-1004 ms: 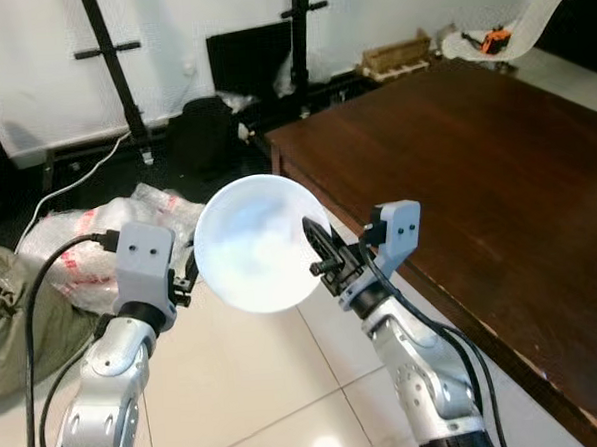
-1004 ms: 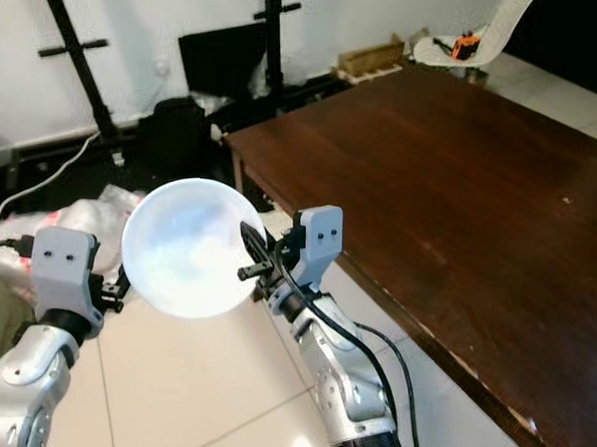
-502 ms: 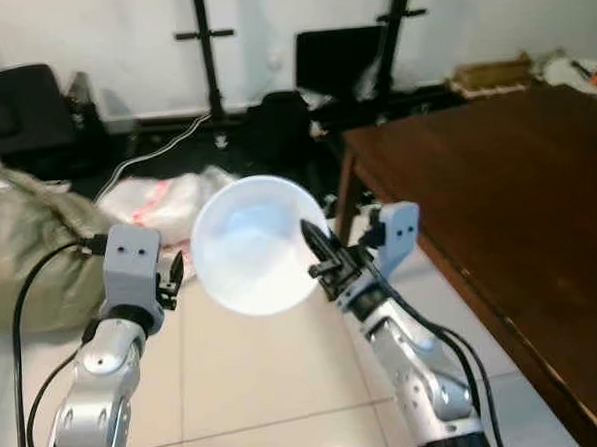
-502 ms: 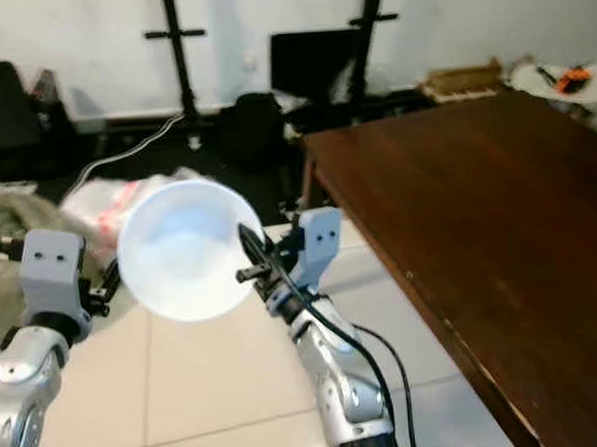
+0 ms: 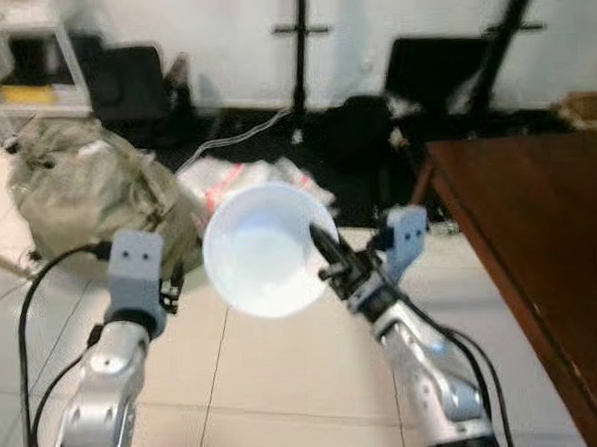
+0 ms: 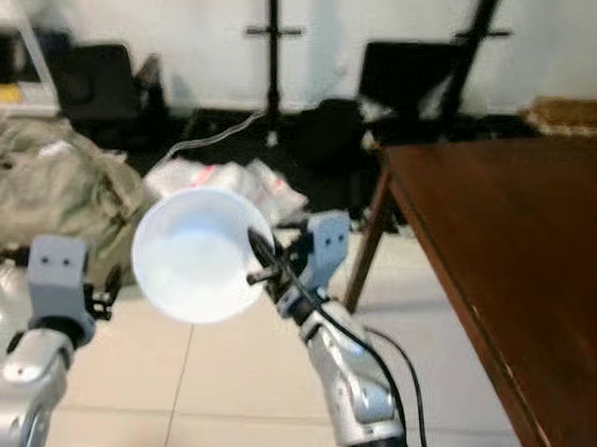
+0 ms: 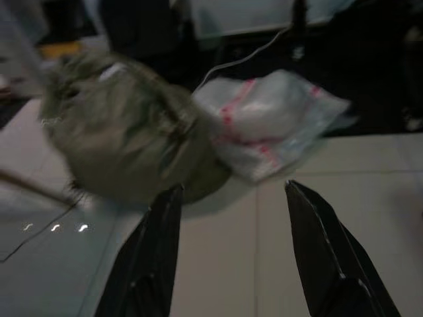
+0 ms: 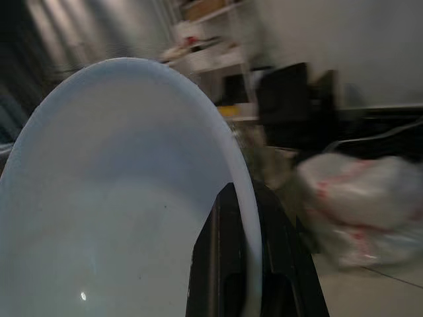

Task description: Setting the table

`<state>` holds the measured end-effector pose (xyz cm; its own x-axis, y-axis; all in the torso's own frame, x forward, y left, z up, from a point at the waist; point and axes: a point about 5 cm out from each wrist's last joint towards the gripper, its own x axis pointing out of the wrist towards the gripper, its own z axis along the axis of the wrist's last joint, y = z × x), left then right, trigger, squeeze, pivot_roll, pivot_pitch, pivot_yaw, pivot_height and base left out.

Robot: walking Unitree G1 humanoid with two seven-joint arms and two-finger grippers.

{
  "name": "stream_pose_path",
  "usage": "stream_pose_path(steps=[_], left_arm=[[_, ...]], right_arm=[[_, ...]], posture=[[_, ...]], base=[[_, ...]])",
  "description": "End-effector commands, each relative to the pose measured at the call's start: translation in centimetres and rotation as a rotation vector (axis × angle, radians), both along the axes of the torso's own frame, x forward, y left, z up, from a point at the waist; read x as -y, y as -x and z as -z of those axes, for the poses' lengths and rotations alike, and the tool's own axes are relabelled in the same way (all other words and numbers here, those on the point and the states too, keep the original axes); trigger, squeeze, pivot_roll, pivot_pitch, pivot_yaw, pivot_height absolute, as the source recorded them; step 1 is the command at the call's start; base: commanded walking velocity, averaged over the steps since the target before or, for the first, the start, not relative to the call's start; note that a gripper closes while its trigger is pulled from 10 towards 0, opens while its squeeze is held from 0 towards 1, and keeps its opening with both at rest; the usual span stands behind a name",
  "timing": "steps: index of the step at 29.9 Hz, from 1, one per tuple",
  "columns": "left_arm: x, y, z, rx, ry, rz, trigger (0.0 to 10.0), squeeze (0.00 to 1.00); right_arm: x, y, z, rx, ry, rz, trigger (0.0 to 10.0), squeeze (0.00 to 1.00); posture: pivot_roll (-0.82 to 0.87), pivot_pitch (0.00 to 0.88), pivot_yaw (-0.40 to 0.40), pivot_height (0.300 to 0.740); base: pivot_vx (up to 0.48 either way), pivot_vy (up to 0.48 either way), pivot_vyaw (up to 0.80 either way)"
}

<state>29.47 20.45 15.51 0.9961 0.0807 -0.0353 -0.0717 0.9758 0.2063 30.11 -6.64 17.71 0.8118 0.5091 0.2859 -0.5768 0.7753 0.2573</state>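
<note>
Motion blur thru-out; bright room, wrist views dimmer.

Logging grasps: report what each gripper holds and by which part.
Right gripper holds the white bowl by its rim, jaws pinching it. Left gripper is open, holding nothing.

Home room, wooden table (image 5: 539,221), tiled floor (image 5: 287,384)

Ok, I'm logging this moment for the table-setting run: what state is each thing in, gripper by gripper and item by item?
White bowl: held in the air by its rim, tilted, empty.
Right gripper: jaws shut on the bowl's rim.
Left gripper: jaws open, holding nothing.
Wooden table: bare where it shows.
Green bag: slumped on the floor.
Plastic bag: lying beside the green bag.
</note>
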Motion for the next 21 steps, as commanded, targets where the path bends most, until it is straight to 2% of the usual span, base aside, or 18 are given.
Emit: stream_pose_path(steps=[1,21], left_arm=[[-0.08,0.23,0.79,-0.037,-0.007,-0.010,10.0,0.00],[-0.14,0.18,0.87,-0.040,-0.010,-0.018,10.0,0.00]], right_arm=[[0.19,0.11,0.26,-0.012,-0.006,-0.002,10.0,0.00],[0.16,0.15,0.45,-0.019,-0.005,-0.004,10.0,0.00]], posture=[[0.06,0.037,0.048,0.740],[0.07,0.042,0.048,0.740]], base=[[0.000,0.000,0.79],[0.000,0.000,0.79]])
